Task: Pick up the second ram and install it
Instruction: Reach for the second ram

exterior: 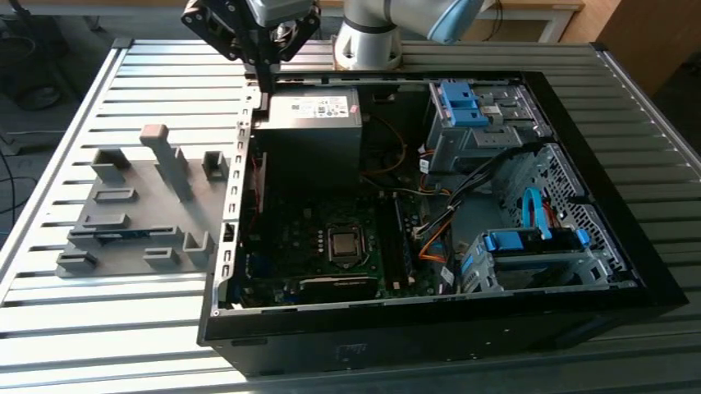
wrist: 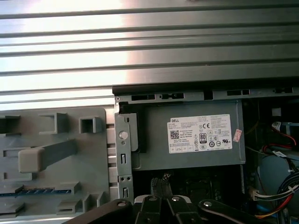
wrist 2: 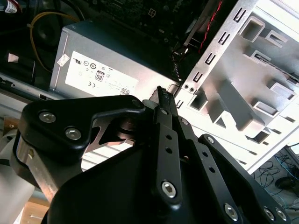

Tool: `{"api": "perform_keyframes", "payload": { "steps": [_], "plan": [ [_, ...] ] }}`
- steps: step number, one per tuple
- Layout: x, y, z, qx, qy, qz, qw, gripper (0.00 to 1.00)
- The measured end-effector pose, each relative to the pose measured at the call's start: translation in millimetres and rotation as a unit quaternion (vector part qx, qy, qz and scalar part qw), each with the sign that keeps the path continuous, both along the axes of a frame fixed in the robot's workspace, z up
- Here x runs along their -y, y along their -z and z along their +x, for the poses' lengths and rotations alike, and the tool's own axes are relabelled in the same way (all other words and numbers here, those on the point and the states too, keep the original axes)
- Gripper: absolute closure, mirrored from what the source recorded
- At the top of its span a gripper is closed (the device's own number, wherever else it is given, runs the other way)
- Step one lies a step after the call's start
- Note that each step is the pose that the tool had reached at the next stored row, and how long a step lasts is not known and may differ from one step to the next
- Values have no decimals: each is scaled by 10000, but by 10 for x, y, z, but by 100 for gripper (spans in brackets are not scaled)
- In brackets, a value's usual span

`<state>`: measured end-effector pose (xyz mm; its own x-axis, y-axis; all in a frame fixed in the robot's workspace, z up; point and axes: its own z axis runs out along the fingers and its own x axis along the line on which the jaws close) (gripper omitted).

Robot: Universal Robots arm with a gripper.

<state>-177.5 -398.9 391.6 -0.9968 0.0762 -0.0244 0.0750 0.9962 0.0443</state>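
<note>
As the holder [exterior: 137,215] cradles it, the second ram [exterior: 118,236] lies level.

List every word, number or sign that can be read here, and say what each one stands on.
White rectangular label on the grey metal power supply box: "DELL", "80" on a badge, and rows of fine print and round marks, too small to read.
Small pink sticker at that label's edge: blurred, unreadable.
Pale mark on the black computer case: blurred, unreadable.
Grey plastic holder fixture: no text seen.
</note>
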Motion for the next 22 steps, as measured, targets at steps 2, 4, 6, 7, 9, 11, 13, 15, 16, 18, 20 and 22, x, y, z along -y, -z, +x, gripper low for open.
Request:
{"api": "perform_keyframes", "payload": {
  "steps": [2,4,6,7,9,11,13,15,16,18,20,22],
  "plan": [
    [0,1,-5,1,0,1,10000,89],
    [0,1,-9,0,0,0,10000,89],
    [0,1,-14,0,0,0,10000,89],
    [0,1,-16,0,0,0,10000,89],
    [0,1,-20,1,0,0,10000,89],
    [0,1,-23,0,0,0,10000,89],
    [0,1,-27,0,0,0,10000,89],
    [0,1,-30,1,0,0,10000,89],
    [0,1,-32,1,0,1,10000,89],
    [0,1,-36,1,0,0,10000,89],
    [0,1,-40,1,1,1,10000,89],
    [0,1,-44,1,0,0,10000,89]
  ]
}}
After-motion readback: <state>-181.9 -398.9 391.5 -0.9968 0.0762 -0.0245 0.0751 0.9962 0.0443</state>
